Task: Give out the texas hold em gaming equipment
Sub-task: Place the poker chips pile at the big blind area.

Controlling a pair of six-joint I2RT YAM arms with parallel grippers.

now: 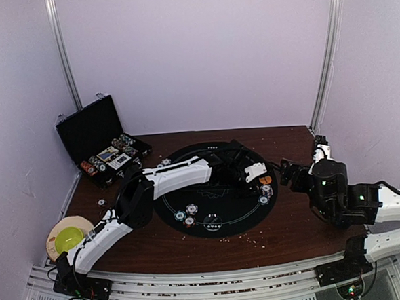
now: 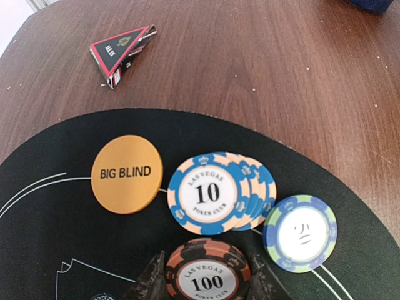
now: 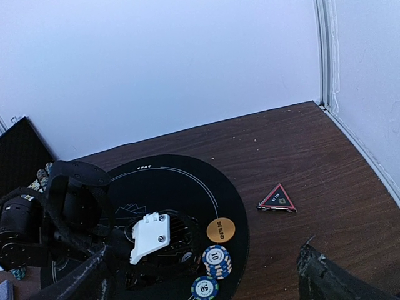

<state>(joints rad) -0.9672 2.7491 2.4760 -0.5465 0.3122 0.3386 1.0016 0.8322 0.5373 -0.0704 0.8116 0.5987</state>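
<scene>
From above, we see the left gripper (image 1: 262, 181) low over the round black felt mat (image 1: 238, 212), the right gripper (image 1: 295, 173) off its right edge.

Left wrist: our jaws pinch a red-and-black striped "100" chip (image 2: 207, 277); fanned blue "10" chips (image 2: 206, 192) and an orange "BIG BLIND" disc (image 2: 127, 174) lie just beyond.

Right wrist: fingers (image 3: 328, 278) spread wide.

Top camera looked down from behind the bases (image 1: 83, 288); left wrist sat close over the BIG BLIND button (image 2: 127, 174); right wrist saw it from farther off.
</scene>
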